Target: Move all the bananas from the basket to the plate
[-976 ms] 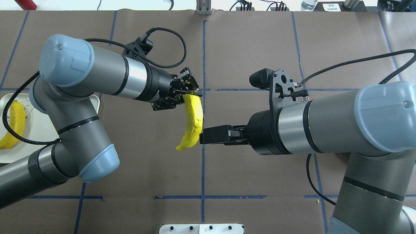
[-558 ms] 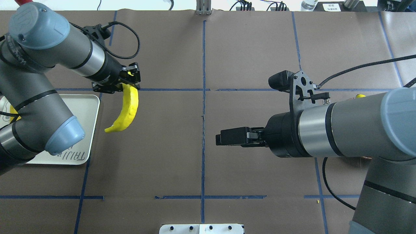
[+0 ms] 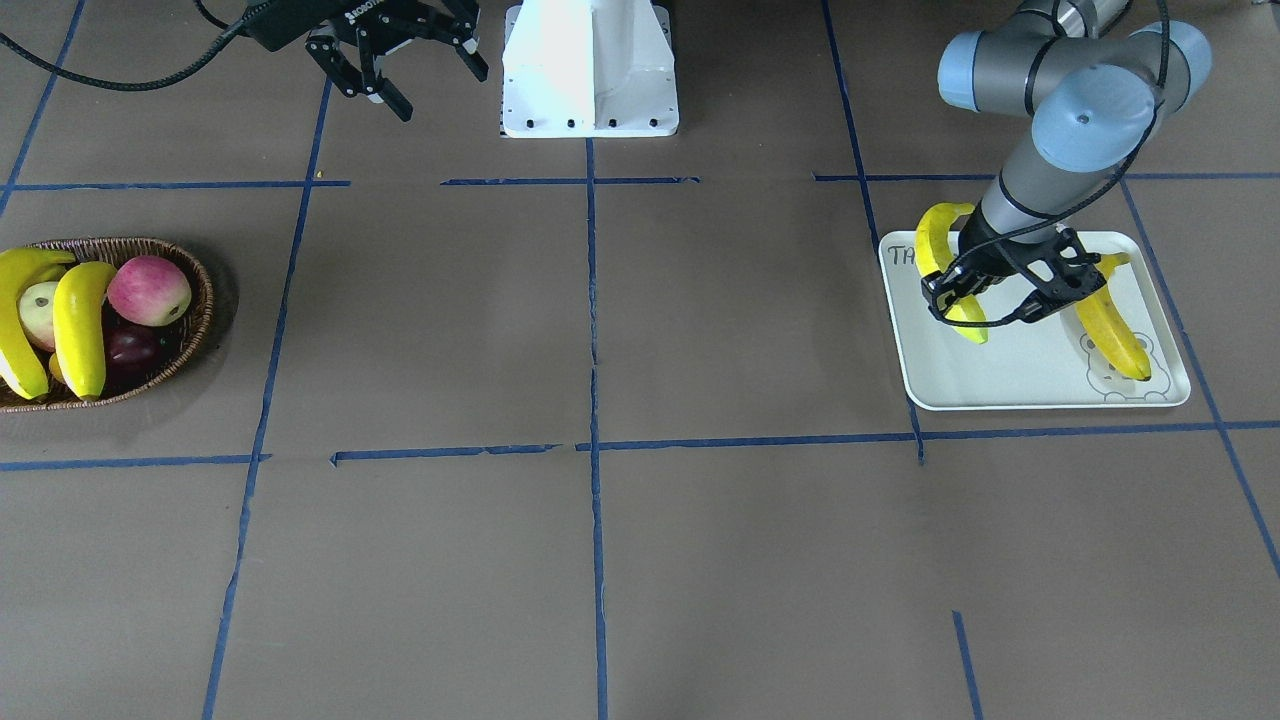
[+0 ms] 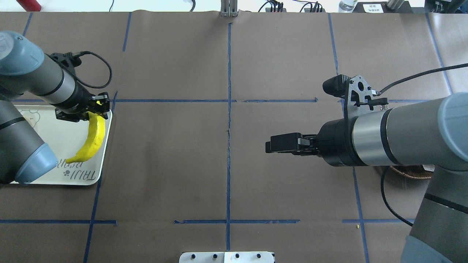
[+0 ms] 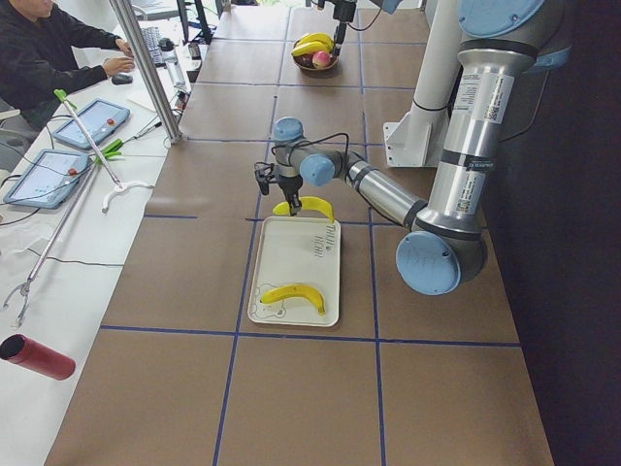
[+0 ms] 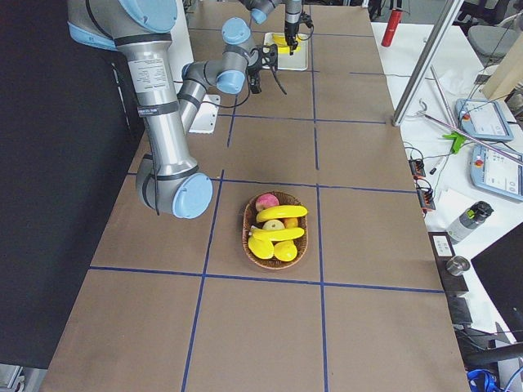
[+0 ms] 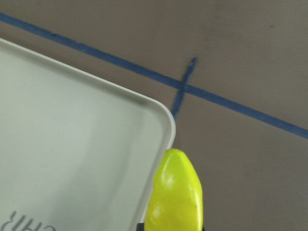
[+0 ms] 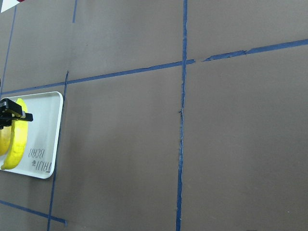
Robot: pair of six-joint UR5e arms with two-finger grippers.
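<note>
My left gripper (image 4: 94, 109) is shut on one end of a yellow banana (image 4: 91, 140) and holds it over the near right edge of the off-white plate (image 4: 58, 146). The front view shows this banana (image 3: 938, 250) hanging above the plate's rim (image 3: 1000, 402), with a second banana (image 3: 1110, 325) lying on the plate by the bear drawing. The wicker basket (image 3: 195, 320) holds two more bananas (image 3: 80, 325). My right gripper (image 4: 272, 147) is open and empty over the table's middle right, far from the basket.
The basket also holds a pink-red apple (image 3: 150, 290) and other round fruit. It is mostly hidden under my right arm in the overhead view (image 4: 409, 171). The white robot base (image 3: 590, 70) stands at the table's edge. Blue tape lines cross the brown table.
My left arm has carried the banana from the table's centre leftward to over the plate's edge. My right gripper has drawn back to the right, away from the banana.
</note>
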